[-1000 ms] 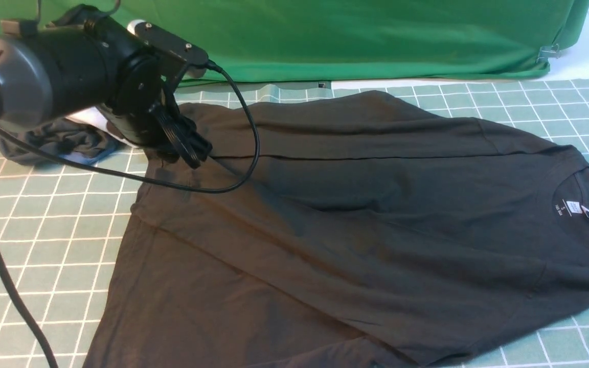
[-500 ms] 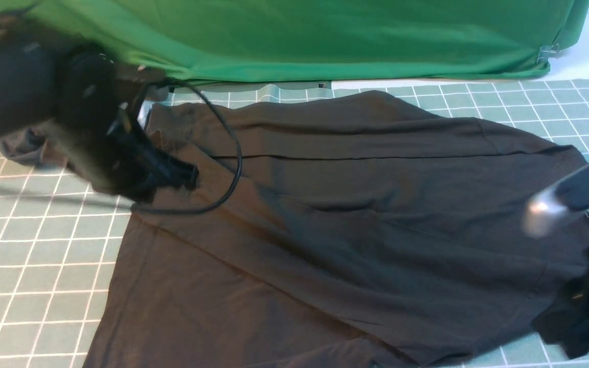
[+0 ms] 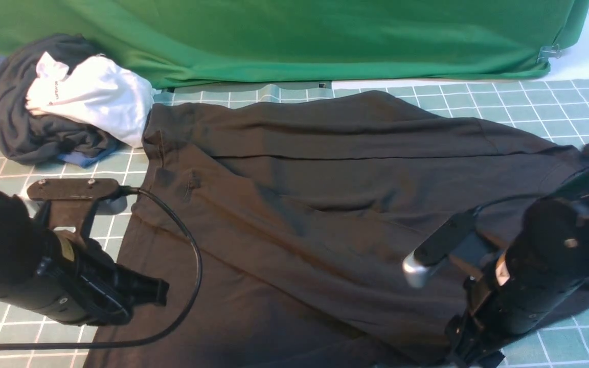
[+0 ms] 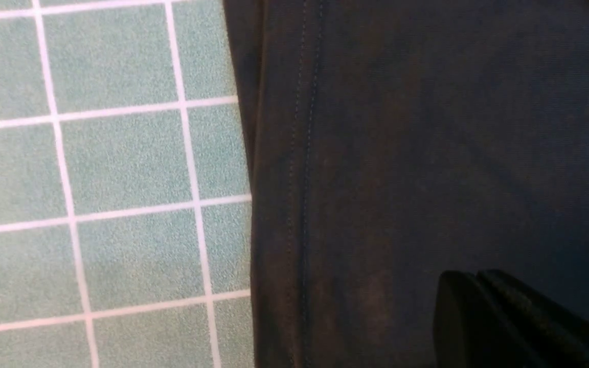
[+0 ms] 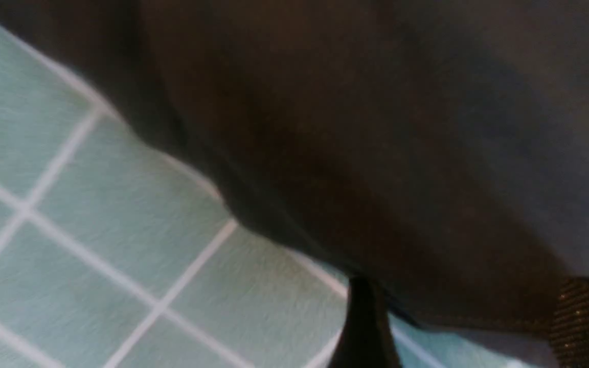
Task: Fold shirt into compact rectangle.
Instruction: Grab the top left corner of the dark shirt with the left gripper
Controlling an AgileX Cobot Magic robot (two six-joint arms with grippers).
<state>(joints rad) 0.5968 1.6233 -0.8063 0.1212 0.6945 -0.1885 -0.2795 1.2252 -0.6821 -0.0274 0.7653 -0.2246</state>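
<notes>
Shirt (image 3: 356,204): spread across the gridded mat (image 3: 18,230). Right gripper (image 3: 471,350) parted astride near edge; left gripper (image 3: 156,292) above hem, closed on nothing. Pinch both layers, lift level together.

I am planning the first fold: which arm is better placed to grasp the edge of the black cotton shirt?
Probably the right. The right tool straddles the near edge of the large black cotton shirt, fingers apart; the left tool is over cloth inside the stitched hem.
</notes>
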